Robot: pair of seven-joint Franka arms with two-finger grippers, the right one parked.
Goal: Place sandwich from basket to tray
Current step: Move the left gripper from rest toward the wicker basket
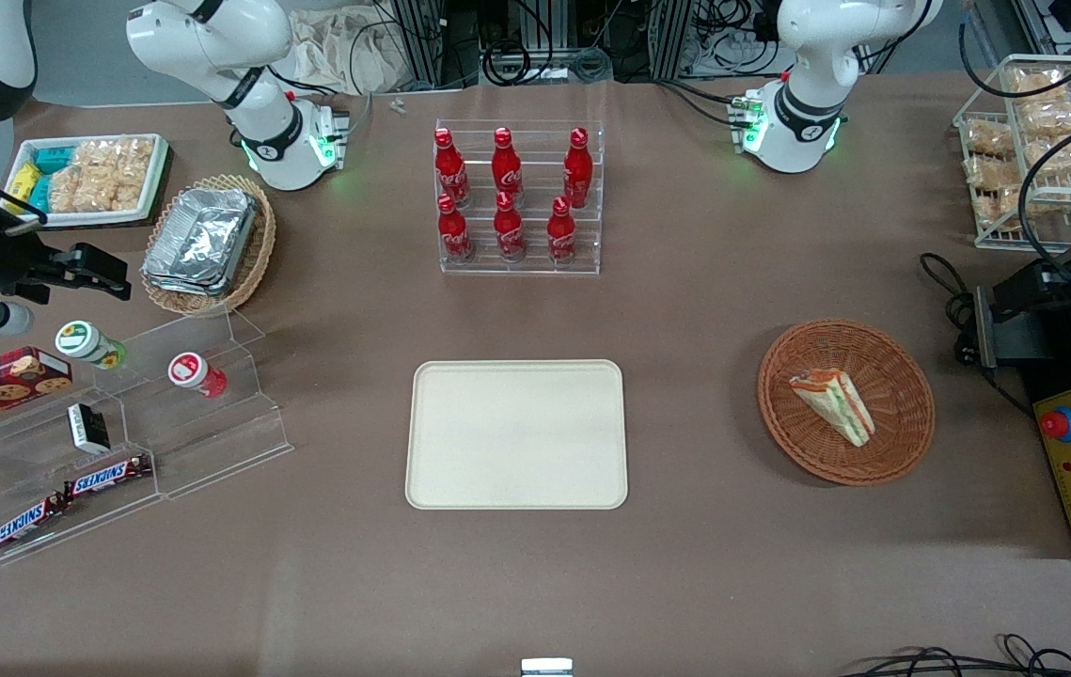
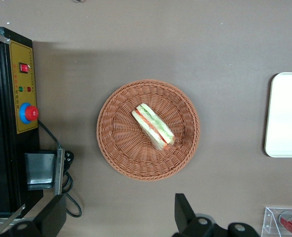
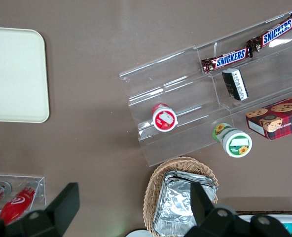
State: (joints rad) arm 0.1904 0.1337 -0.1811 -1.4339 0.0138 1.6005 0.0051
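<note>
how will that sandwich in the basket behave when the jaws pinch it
The sandwich is soft layered bread, so it probably squashes under a hard pinch. It looks light. Lying flat in the basket, it shouldn't roll. The gripper hovers above, open.

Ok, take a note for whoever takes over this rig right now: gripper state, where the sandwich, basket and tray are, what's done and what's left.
Gripper: open, holding nothing, hovering above the basket.
Sandwich: lying in the basket, toward the working arm's end of the table, untouched.
Tray: flat on the table, nothing on it, nearer the front camera than the cola bottle rack.
Done: nothing yet, apart from the gripper being over the basket.
Left: descend, grasp the sandwich, lift it out, carry it to the tray, set it down, release.
</note>
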